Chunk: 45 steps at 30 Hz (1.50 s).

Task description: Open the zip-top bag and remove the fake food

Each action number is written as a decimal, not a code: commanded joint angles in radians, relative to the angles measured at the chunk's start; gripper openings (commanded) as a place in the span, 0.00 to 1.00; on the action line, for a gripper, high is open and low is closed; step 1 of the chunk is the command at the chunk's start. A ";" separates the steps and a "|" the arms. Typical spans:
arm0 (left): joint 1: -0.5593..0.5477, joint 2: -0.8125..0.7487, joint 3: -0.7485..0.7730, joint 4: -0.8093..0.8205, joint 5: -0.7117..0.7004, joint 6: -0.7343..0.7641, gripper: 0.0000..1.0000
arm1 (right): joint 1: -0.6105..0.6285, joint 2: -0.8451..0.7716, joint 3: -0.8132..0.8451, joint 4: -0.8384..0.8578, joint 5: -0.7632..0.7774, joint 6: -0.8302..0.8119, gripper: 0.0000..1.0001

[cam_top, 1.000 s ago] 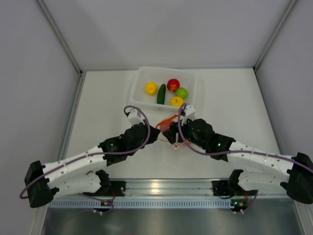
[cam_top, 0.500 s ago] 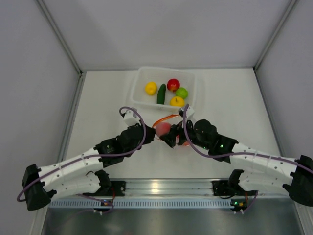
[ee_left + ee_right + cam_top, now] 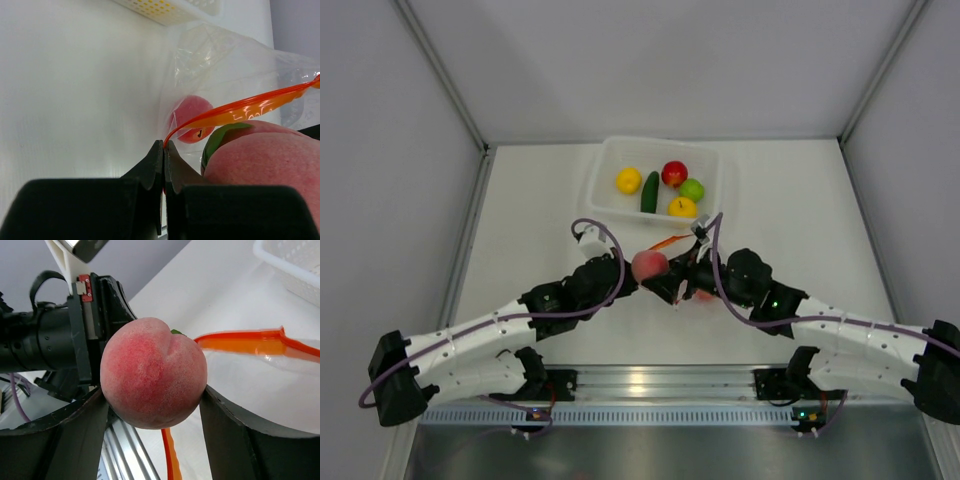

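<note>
Zip strip (image 3: 670, 242) diagonal, toward basket (image 3: 601, 172)

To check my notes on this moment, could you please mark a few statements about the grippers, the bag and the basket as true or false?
1. The right gripper holds a pink peach. True.
2. The left gripper is open and holds nothing. False: it is shut on the zip strip of the zip-top bag.
3. The bag is empty. False: a round pink fruit shows inside it.
4. The cucumber lies in the basket. True.
</note>
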 commanded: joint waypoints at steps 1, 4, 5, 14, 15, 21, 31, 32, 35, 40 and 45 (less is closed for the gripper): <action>-0.001 -0.003 0.020 0.047 0.012 -0.016 0.00 | 0.001 -0.019 0.004 0.178 -0.010 0.083 0.35; -0.001 -0.013 0.008 0.047 0.003 -0.019 0.00 | 0.000 -0.023 0.024 0.160 -0.008 0.134 0.35; -0.001 -0.013 0.008 0.047 0.003 -0.021 0.00 | 0.000 -0.028 0.024 0.148 -0.008 0.154 0.35; 0.000 -0.016 -0.004 0.065 -0.008 -0.053 0.00 | -0.005 -0.008 -0.044 0.391 -0.053 0.511 0.34; -0.001 -0.014 -0.007 0.076 -0.005 -0.058 0.00 | -0.005 0.009 -0.033 0.414 -0.095 0.546 0.34; -0.001 0.018 -0.013 0.177 0.056 -0.073 0.00 | -0.003 0.145 0.019 0.574 -0.206 0.651 0.34; -0.003 0.015 -0.052 0.185 0.024 -0.094 0.00 | -0.002 0.149 0.045 0.715 -0.171 0.634 0.31; -0.001 0.010 -0.058 0.185 0.018 -0.096 0.00 | -0.002 0.142 0.041 0.732 -0.165 0.631 0.31; -0.001 -0.026 -0.090 0.183 -0.019 -0.108 0.00 | -0.002 0.138 0.022 0.808 -0.159 0.657 0.31; -0.003 -0.072 -0.125 0.185 -0.065 -0.147 0.00 | -0.003 0.175 0.025 0.864 -0.174 0.753 0.30; -0.001 -0.088 -0.136 0.182 -0.066 -0.150 0.00 | -0.002 0.127 0.054 0.668 -0.139 0.699 0.29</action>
